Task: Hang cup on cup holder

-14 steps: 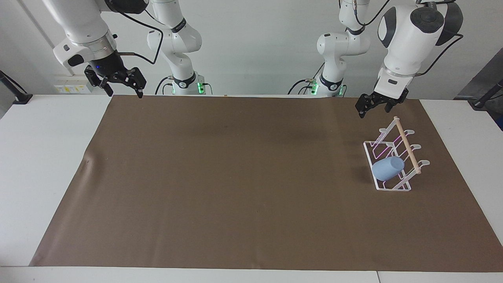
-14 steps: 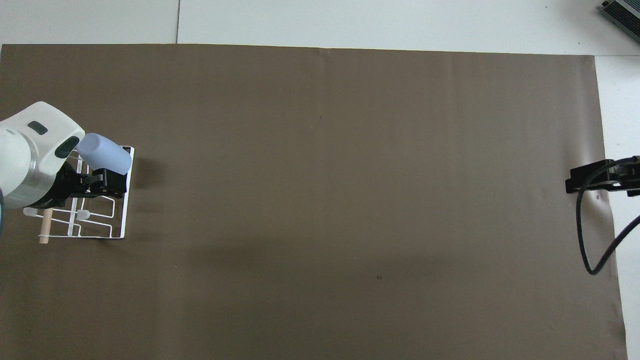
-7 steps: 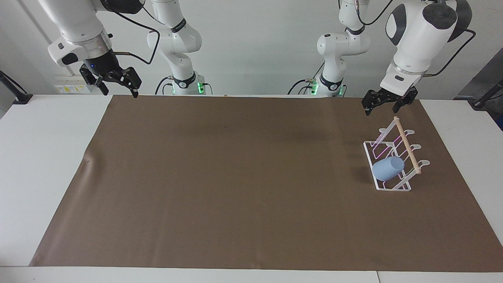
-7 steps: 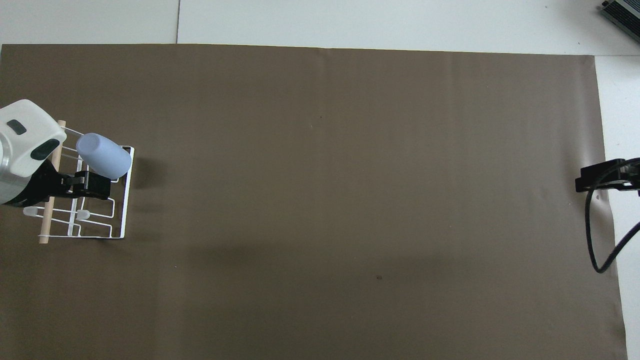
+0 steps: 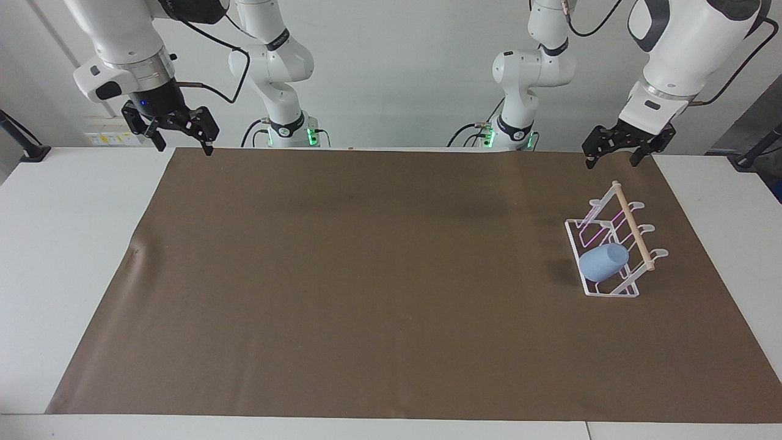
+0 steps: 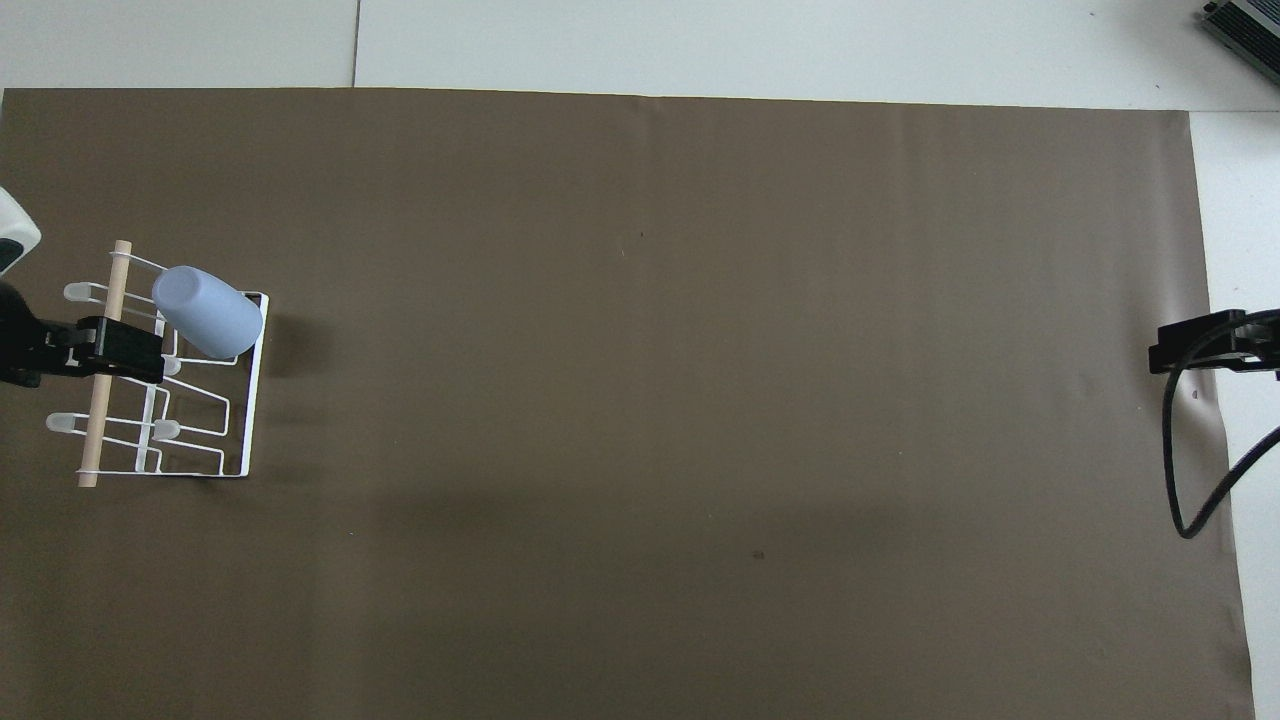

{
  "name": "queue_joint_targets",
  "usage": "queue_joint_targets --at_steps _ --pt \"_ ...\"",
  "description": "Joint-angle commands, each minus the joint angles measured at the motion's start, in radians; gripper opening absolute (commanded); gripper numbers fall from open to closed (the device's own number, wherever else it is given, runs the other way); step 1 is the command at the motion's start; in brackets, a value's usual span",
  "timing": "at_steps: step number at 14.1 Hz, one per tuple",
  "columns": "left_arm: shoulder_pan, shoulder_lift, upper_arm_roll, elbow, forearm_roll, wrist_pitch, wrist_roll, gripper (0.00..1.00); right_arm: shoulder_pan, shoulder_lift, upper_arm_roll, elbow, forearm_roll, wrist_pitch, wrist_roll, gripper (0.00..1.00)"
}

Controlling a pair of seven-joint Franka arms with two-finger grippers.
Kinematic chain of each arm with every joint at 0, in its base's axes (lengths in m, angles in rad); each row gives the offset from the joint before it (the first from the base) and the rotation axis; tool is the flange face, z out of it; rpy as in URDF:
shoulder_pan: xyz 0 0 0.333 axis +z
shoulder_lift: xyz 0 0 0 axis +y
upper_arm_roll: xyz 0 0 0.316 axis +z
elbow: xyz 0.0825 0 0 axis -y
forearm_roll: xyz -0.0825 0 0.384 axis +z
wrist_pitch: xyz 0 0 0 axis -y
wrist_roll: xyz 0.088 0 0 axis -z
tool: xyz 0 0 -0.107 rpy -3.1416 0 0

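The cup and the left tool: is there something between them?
In the facing view, only the cup holder's empty prongs and wooden dowel lie between the hung cup and the raised, open left tool.

Lab: 2 robot arms (image 5: 275, 61), papered table (image 5: 61, 244)

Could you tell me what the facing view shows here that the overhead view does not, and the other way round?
Only the facing view shows much of both arms, with the left gripper and the right gripper raised, open and empty over the two ends of the table. Only the overhead view shows the grey device at the picture's corner and the cup holder's wire prongs laid out in plan. Both show the cup hung tilted on the cup holder's prong farthest from the robots, at the left arm's end of the brown mat.
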Motion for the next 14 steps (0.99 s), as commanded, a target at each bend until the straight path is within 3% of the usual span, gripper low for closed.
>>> queue_joint_targets --at_steps 1,5,9,11,14 --pt "0.004 0.042 0.006 0.066 -0.02 -0.04 0.023 1.0 -0.005 -0.032 0.007 -0.031 -0.002 -0.008 -0.009 1.0" --pt "0.015 0.082 -0.003 0.138 -0.022 -0.096 0.034 1.0 -0.005 -0.032 0.007 -0.033 -0.002 -0.008 -0.006 1.0" --pt "0.061 0.064 -0.001 0.136 -0.089 -0.093 0.107 1.0 -0.005 -0.034 0.007 -0.037 -0.002 -0.006 -0.004 1.0" --pt "0.061 0.039 0.003 0.127 -0.089 -0.091 0.204 1.0 -0.003 -0.035 0.01 -0.037 -0.002 -0.006 -0.003 1.0" --pt "0.049 0.024 0.0 0.126 -0.079 -0.099 0.204 1.0 0.003 -0.035 0.013 -0.037 -0.002 -0.005 -0.003 1.0"
